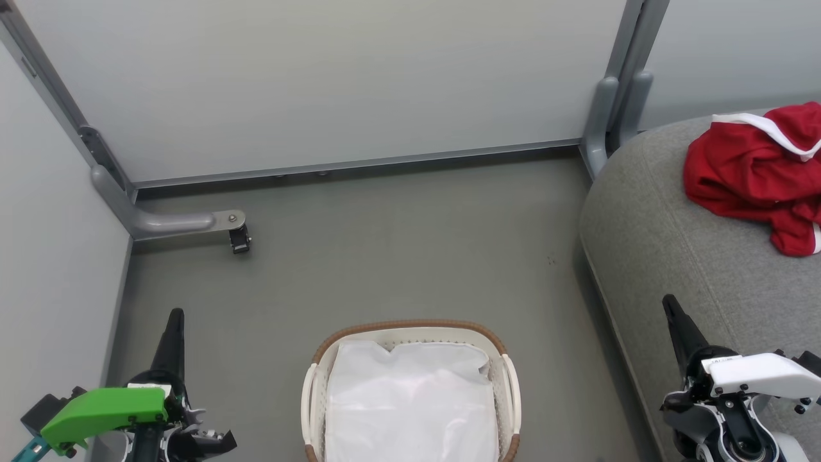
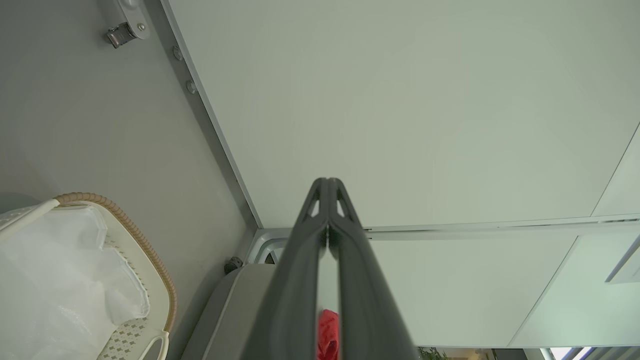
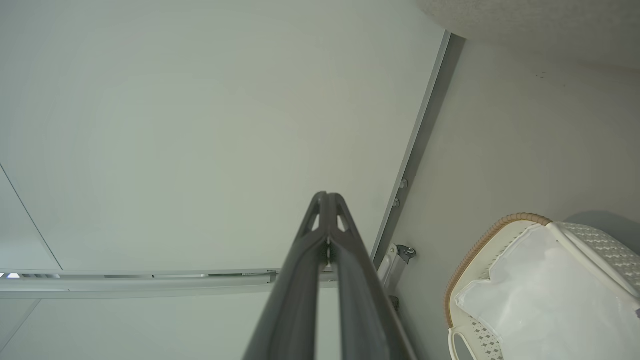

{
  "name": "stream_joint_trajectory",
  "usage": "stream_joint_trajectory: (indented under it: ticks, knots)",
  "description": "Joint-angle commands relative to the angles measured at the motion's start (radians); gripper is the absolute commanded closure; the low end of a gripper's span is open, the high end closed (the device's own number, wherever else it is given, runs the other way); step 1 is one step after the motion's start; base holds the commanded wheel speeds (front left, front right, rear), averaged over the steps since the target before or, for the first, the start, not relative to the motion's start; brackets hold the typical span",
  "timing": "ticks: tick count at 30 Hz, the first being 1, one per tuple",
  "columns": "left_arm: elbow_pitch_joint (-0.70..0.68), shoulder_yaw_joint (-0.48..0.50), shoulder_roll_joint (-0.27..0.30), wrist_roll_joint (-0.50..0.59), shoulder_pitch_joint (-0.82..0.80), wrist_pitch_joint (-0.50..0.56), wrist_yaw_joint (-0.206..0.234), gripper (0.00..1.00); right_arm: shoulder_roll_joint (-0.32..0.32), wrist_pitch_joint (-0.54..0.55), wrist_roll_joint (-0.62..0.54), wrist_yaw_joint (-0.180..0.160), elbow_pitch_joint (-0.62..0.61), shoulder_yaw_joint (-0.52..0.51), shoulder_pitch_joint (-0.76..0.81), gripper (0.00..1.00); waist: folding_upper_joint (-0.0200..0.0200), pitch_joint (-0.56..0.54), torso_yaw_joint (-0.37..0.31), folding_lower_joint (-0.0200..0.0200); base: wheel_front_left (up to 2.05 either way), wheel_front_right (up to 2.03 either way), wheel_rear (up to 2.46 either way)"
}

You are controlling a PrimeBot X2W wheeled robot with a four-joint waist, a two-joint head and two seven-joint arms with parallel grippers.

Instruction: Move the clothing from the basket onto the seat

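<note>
The red clothing (image 1: 757, 176) with white trim lies heaped on the grey seat (image 1: 667, 250) at the right; a sliver of the red clothing (image 2: 327, 335) also peeks between my left fingers. On the floor in front of me, the cream basket (image 1: 507, 385) with a brown rim holds just its white liner (image 1: 410, 404). The basket (image 2: 145, 255) and the basket (image 3: 475, 255) appear in both wrist views. My left gripper (image 1: 174, 316) is shut at the lower left, tips touching. Over the seat's near edge, my right gripper (image 1: 669, 301) is shut and holds nothing.
Pale partition panels (image 1: 333, 83) wall in the grey floor (image 1: 397, 256) at the back and left. A grey metal foot with a small caster (image 1: 238, 239) juts from the left corner. A second grey post (image 1: 606, 122) stands by the seat's far corner.
</note>
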Motion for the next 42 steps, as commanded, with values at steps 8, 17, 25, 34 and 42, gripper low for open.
stream_joint_trajectory:
  ticks: [8, 17, 25, 34, 42]
  knots:
    - [-0.004, 0.012, 0.005, -0.063, -0.027, 0.019, -0.009, 1.00, -0.007, 0.020, 0.069, 0.000, -0.009, -0.013, -0.017, 1.00, 0.0000, -0.002, -0.003, 0.0000, 0.00, 0.00, 0.00]
    - [-0.004, 0.015, 0.006, -0.099, -0.031, 0.031, -0.010, 1.00, -0.007, 0.031, 0.109, 0.000, -0.011, -0.018, -0.017, 1.00, 0.0000, -0.003, -0.005, 0.0000, 0.00, 0.00, 0.00]
    - [-0.004, 0.015, 0.006, -0.099, -0.031, 0.031, -0.010, 1.00, -0.006, 0.029, 0.108, 0.000, -0.011, -0.019, -0.016, 1.00, 0.0000, -0.003, -0.005, 0.0000, 0.00, 0.00, 0.00]
    - [-0.004, 0.015, 0.006, -0.099, -0.031, 0.030, -0.010, 1.00, -0.006, 0.030, 0.107, 0.000, -0.011, -0.019, -0.016, 1.00, 0.0000, -0.003, -0.005, 0.0000, 0.00, 0.00, 0.00]
    - [-0.004, 0.015, 0.006, -0.099, -0.031, 0.031, -0.010, 1.00, -0.005, 0.030, 0.107, 0.000, -0.011, -0.020, -0.016, 1.00, 0.0000, -0.003, -0.005, 0.0000, 0.00, 0.00, 0.00]
